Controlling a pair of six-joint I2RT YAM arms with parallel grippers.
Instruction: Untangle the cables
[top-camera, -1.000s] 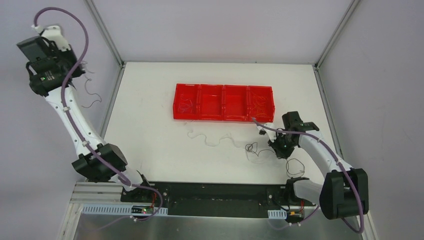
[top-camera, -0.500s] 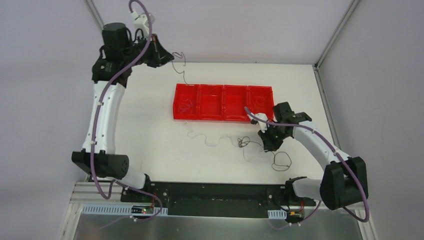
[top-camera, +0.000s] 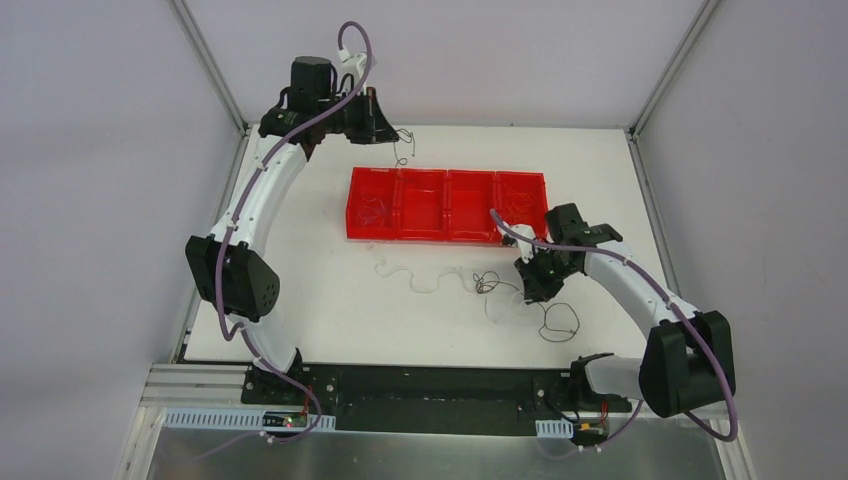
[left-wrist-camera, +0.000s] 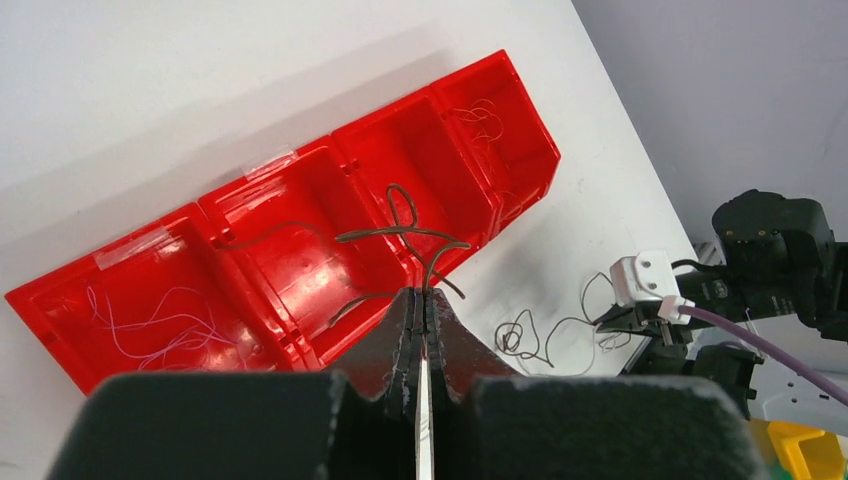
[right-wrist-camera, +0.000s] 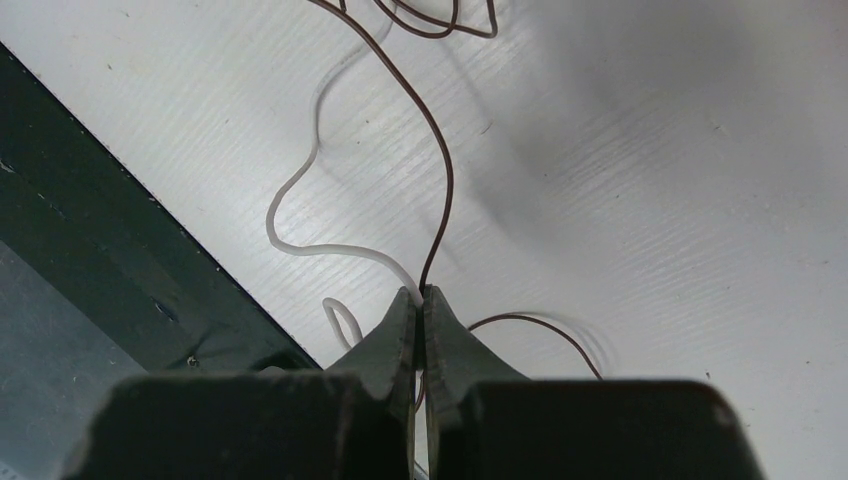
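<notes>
Pinching | left gripper (left-wrist-camera: 421, 295): dark cable (left-wrist-camera: 400, 232), above red tray (left-wrist-camera: 385, 125) | right gripper (right-wrist-camera: 420, 295): brown cable (right-wrist-camera: 445, 190)

Glossy transl. red plastic tray (top-camera: 421, 210), matt white wood-grain tabletop (right-wrist-camera: 700, 150), smooth-sheathed cables (right-wrist-camera: 448, 190), matt alu. frame posts (top-camera: 207, 60)

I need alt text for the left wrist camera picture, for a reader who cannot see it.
The shut left gripper pinches a thin dark wire whose loops show against a red tray of four compartments on a white table. Pale wires lie in its two end compartments, and a small wire tangle lies on the table at the picture's right.
</notes>
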